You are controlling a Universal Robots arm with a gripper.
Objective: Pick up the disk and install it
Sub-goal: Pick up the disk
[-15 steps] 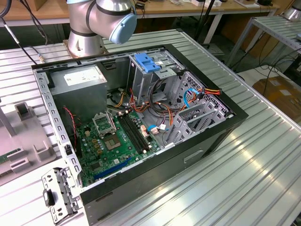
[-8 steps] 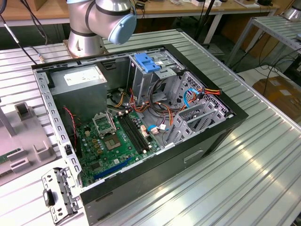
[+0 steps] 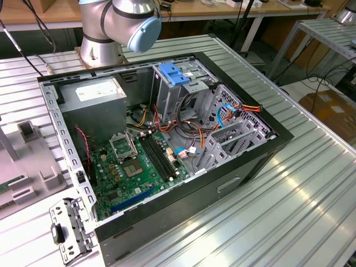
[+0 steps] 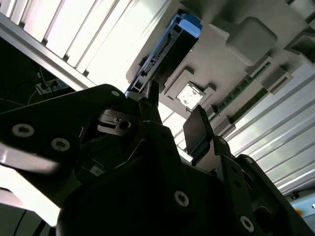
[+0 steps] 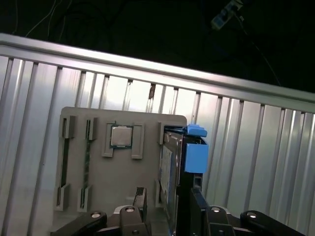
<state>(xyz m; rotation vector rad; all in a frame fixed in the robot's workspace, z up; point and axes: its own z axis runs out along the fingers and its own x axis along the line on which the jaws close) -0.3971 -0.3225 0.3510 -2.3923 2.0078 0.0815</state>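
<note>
A ribbed metal table [image 3: 289, 194] carries an open computer case [image 3: 239, 172] in the exterior view. In both wrist views the disk [image 5: 169, 164] [image 4: 166, 48] stands on edge in a slot at one side of a grey tray [image 5: 128, 182], its blue carrier [image 5: 196, 156] at the edge, with a chip [image 5: 121, 136] seated in a recess nearby. The gripper [image 4: 173, 115] hangs over the tray with its jaws apart and nothing between them, its fingertips [image 4: 197, 129] near the disk but short of it.
</note>
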